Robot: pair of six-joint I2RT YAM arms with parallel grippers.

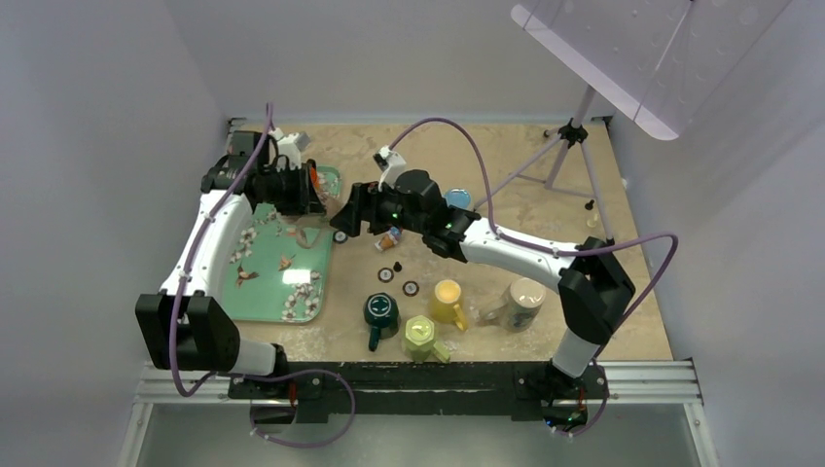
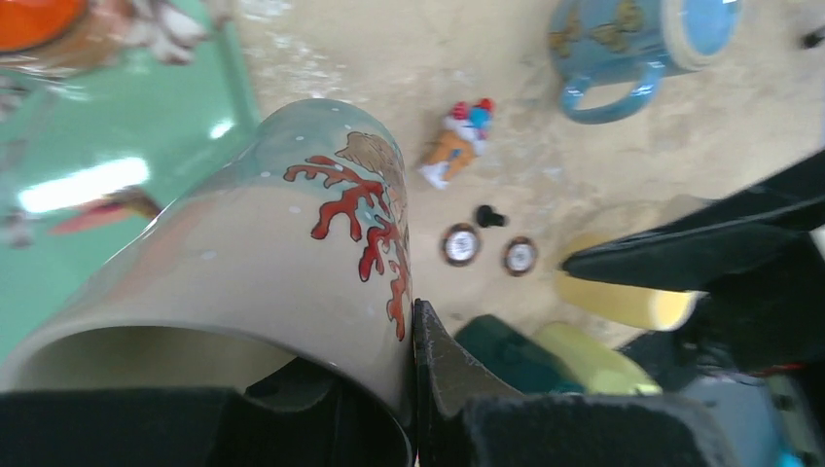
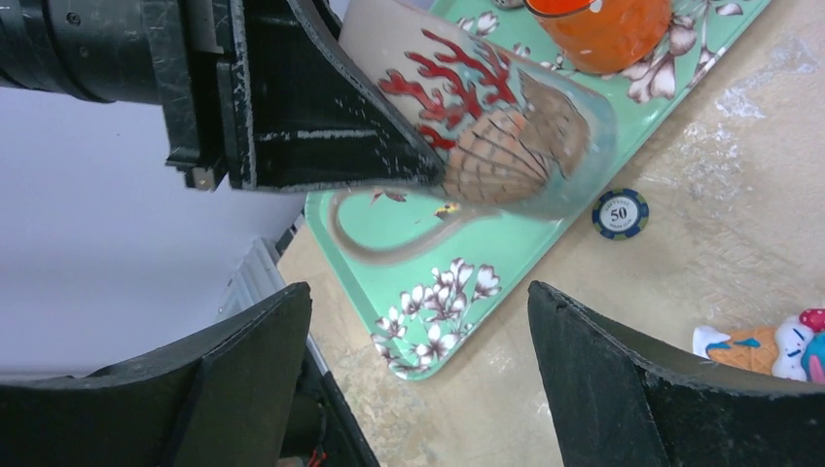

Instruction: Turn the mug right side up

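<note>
we see the left gripper (image 1: 313,191) clamped on the coral-and-shell mug (image 2: 292,253). it pinches the wall at the rim, with one black finger (image 2: 438,360) flat against the outside. the other finger seems to sit inside the mouth, though it is dark there. the mug lies close to sideways over the far right part of the green floral tray (image 3: 389,268), its open mouth toward the left wrist and its closed base pointing away. its handle hangs down on the underside. from these views it looks lifted off the tray, but we cannot be sure of the gap.

the right gripper (image 3: 418,292) faces the mug from the other side with its fingers spread wide and nothing between them. it is near the mug and not touching it.

an orange cup (image 3: 598,24) stands on the tray just beyond the mug. on the table beside the tray's edge lies a poker chip marked 50 (image 3: 620,213), and a small ice-cream toy (image 2: 457,141) lies on its side a little further out. a blue mug (image 2: 632,39) stands past the toy. nearer the arm bases stand a dark green mug (image 1: 380,311), a yellow mug (image 1: 448,297), a pale green mug (image 1: 420,334) and a white mug (image 1: 522,304).
</note>
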